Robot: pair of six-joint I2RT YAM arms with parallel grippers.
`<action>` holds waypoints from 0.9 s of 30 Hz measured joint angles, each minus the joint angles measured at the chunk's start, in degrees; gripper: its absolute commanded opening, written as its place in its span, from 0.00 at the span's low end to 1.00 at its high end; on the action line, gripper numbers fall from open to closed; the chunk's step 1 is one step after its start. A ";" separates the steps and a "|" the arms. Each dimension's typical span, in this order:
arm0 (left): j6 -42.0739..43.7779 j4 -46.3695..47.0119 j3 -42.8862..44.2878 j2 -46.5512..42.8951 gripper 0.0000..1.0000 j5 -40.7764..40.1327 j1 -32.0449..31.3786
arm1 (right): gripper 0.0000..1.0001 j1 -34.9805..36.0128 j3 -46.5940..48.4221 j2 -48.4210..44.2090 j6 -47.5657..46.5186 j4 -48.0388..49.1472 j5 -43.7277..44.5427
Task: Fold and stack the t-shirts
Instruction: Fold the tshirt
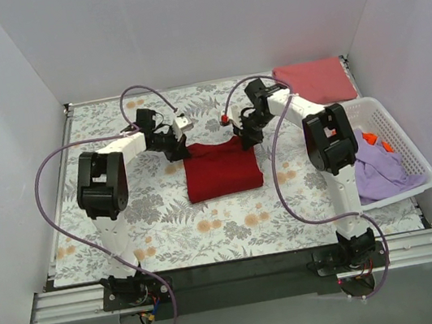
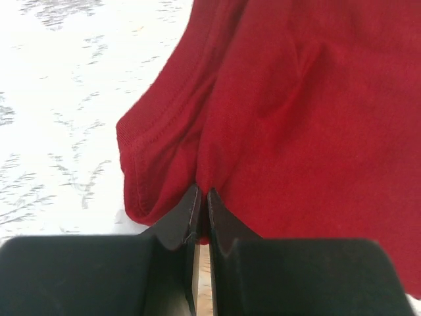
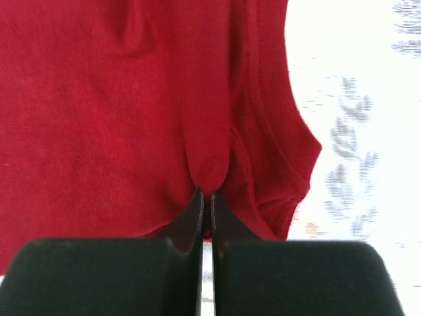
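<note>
No text, label, brand or number can be read in any view. The cloth (image 1: 167, 219) carries a floral print only.

The left arm (image 1: 114, 236) and right arm (image 1: 345, 191) had white shells with chunky black joints and black bases. A thin purple cable (image 1: 38, 182) looped off each. The left gripper (image 2: 200, 197) and right gripper (image 3: 204, 197) had matte black fingers.

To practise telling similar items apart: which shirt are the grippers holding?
The deep crimson t-shirt, mid-table, pinched by left gripper and right gripper. The pinkish-red shirt lies folded far right; the lavender shirt sits in the basket.
</note>
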 measured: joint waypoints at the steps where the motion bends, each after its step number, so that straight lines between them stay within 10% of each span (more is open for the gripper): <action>1: -0.15 -0.70 -0.98 -1.11 0.00 -0.02 -0.26 | 0.01 0.09 -1.40 -1.14 0.28 -0.83 0.00; 21: -2.80 0.87 10.60 6.54 0.10 -3.04 -0.44 | 0.05 -2.29 11.41 6.71 1.22 -1.60 1.16; 24: -4.52 2.82 11.06 7.78 0.32 -3.23 0.02 | 0.25 -2.38 12.52 7.28 2.73 -1.51 1.75; 27: -7.87 4.85 11.61 7.78 0.47 -4.79 0.46 | 0.73 -2.45 12.46 7.23 4.74 -0.26 3.45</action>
